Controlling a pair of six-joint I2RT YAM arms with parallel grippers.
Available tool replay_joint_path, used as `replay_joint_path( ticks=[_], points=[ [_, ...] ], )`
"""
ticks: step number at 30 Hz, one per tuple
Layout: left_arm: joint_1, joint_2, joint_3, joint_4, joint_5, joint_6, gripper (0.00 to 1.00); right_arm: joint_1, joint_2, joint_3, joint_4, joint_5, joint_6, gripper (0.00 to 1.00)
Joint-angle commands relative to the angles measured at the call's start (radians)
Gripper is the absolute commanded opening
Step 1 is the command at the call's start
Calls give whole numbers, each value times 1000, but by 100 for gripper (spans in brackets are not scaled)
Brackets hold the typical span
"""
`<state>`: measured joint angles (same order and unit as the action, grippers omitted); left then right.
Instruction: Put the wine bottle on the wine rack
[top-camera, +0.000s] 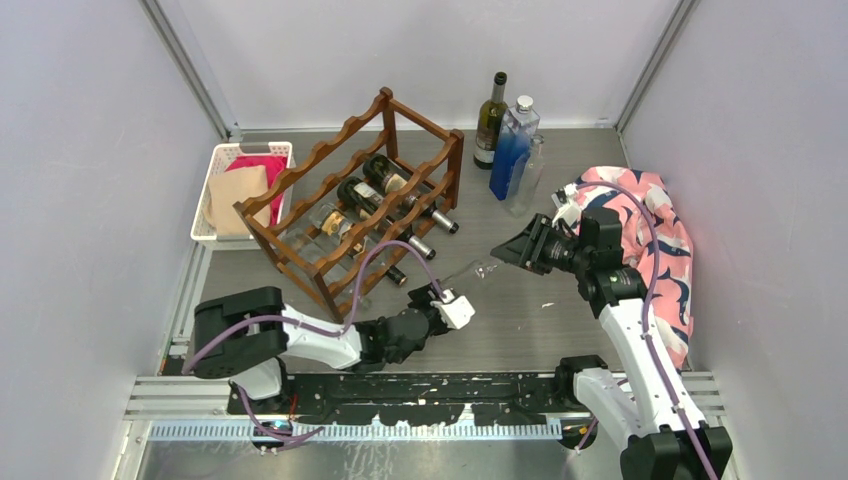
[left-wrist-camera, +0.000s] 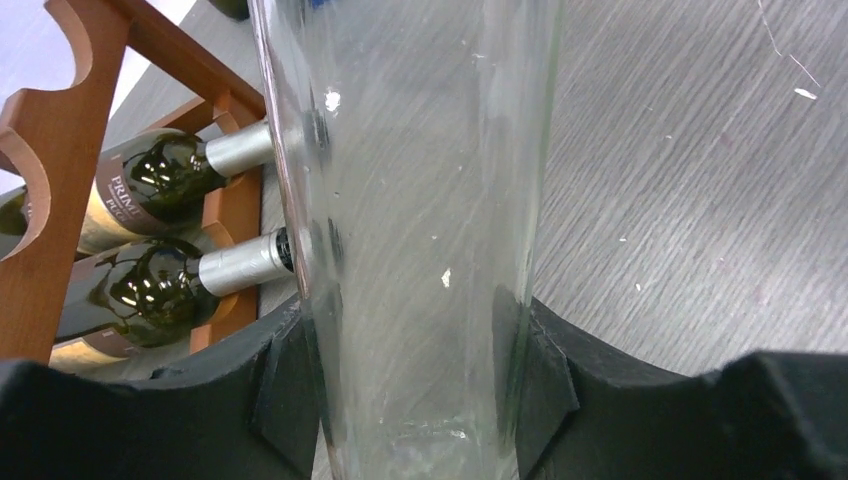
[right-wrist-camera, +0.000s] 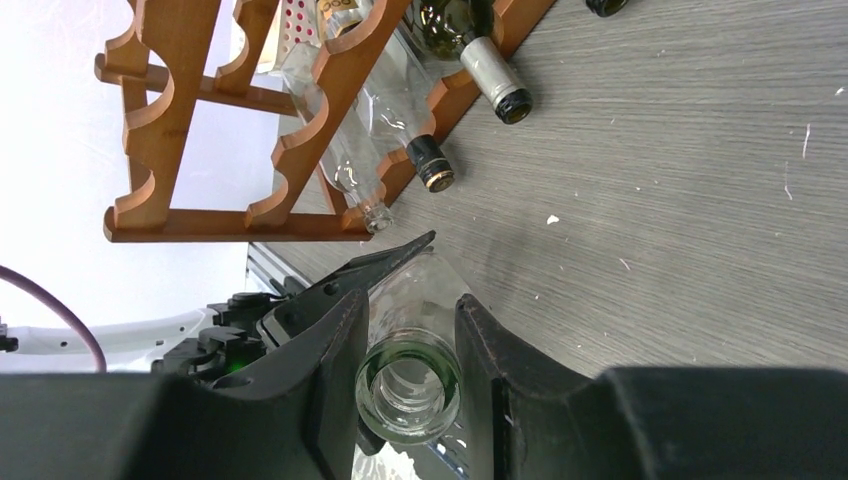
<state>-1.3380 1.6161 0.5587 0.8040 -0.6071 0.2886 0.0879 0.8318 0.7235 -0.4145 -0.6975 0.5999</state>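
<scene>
While right tool (right-wrist-camera: 445, 270) grips, wine bottle (right-wrist-camera: 418, 305) inside

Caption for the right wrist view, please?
Right gripper pinches clear wine bottle at its mouth, loaded wooden wine rack ahead.

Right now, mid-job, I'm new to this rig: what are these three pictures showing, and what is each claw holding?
You are looking at two robot arms bolted at the table's near edge, each ending in a two-finger gripper. The wide picture looks down from above and behind them. The other two come from cameras on the wrists. On the table are a wooden wine rack with several bottles lying in it, a white basket, a dark bottle and a blue bottle standing at the back, and a patterned cloth. The right gripper is shut on the neck of a clear glass bottle. The left gripper has its pads against both sides of that bottle's body.
</scene>
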Motion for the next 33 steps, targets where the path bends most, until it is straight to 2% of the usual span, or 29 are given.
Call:
replay_joint_path(
  ticks=[1, 5, 7, 9, 13, 18, 23, 26, 29, 33],
  points=[
    [11, -137, 12, -80, 167, -47, 0, 4, 2, 25, 29, -38, 7, 16],
    [37, -275, 37, -328, 281, -117, 0, 3, -17, 25, 12, -21, -7, 55],
    [62, -327, 39, -421, 343, -149, 0, 3, -23, 30, 1, -18, -20, 68],
    [91, -371, 39, -503, 418, -182, 0, 3, -28, 39, -16, -9, -39, 75],
    [124, -438, 63, -707, 569, -203, 0, 4, -49, 76, -72, 12, -110, 80],
    [150, -475, 160, -1018, 772, -163, 0, 48, -112, 107, -55, -44, -184, 82],
    [163, -467, 265, -1250, 915, -76, 0, 197, -197, 86, -13, -97, -353, 82],
    [172, -455, 316, -1342, 966, -25, 0, 267, -293, 44, -9, -136, -511, 84],
    [190, -453, 340, -1387, 1023, 10, 0, 274, -337, 51, -85, -192, -670, 89],
    [215, -448, 351, -1415, 1070, 35, 0, 295, -319, 73, -178, -207, -752, 92]
  ],
)
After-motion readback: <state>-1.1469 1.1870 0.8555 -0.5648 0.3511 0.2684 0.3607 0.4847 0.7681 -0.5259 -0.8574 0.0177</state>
